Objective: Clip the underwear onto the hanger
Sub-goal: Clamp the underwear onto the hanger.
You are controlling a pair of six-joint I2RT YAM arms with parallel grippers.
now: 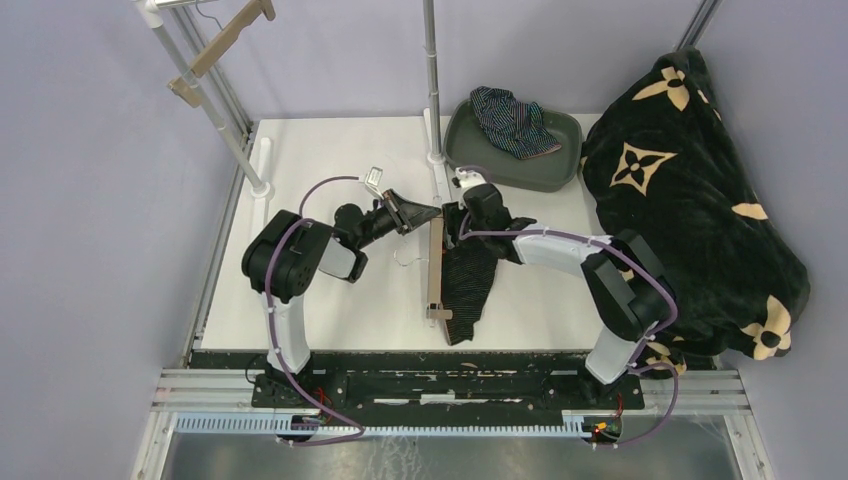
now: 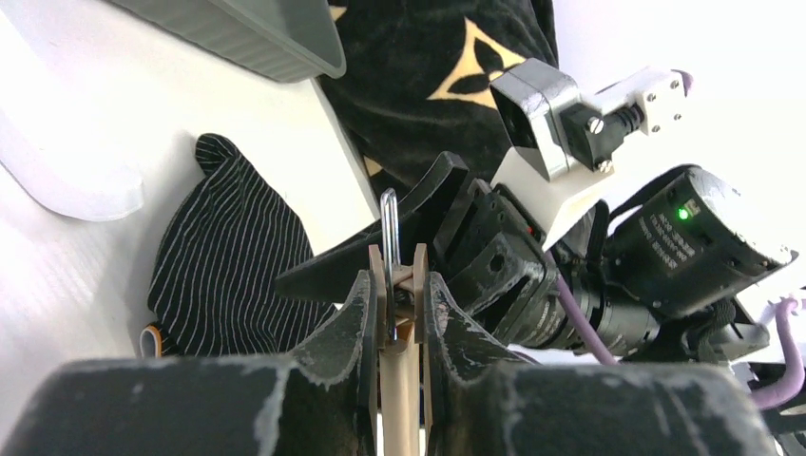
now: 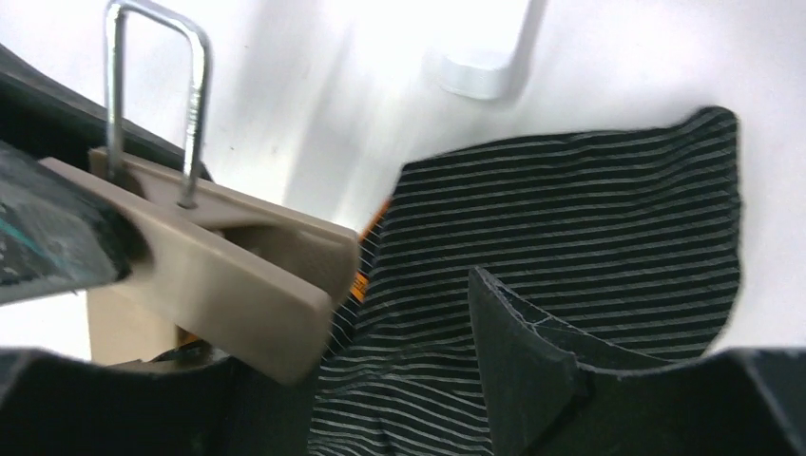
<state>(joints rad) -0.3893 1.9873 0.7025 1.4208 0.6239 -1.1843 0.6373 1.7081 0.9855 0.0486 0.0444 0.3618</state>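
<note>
My left gripper holds the wooden hanger (image 1: 436,270) up above the white table, running from near to far. My left gripper (image 1: 428,212) is shut on the hanger's far clip (image 2: 399,285), and its two fingers squeeze the clip's wings. The black pinstriped underwear (image 1: 472,282) lies just right of the hanger, its edge by the clip (image 3: 219,271). My right gripper (image 1: 462,222) hovers over that end, open, with the striped fabric (image 3: 570,218) spread between and below its fingers (image 3: 523,370). The smaller navy striped underwear (image 1: 515,122) lies in the grey tray.
The grey tray (image 1: 560,172) stands at the back right. A big black blanket with tan flowers (image 1: 690,200) covers the right edge. A metal rack post (image 1: 433,80) rises at the back middle. A second wooden hanger (image 1: 225,45) hangs on the rail at the top left.
</note>
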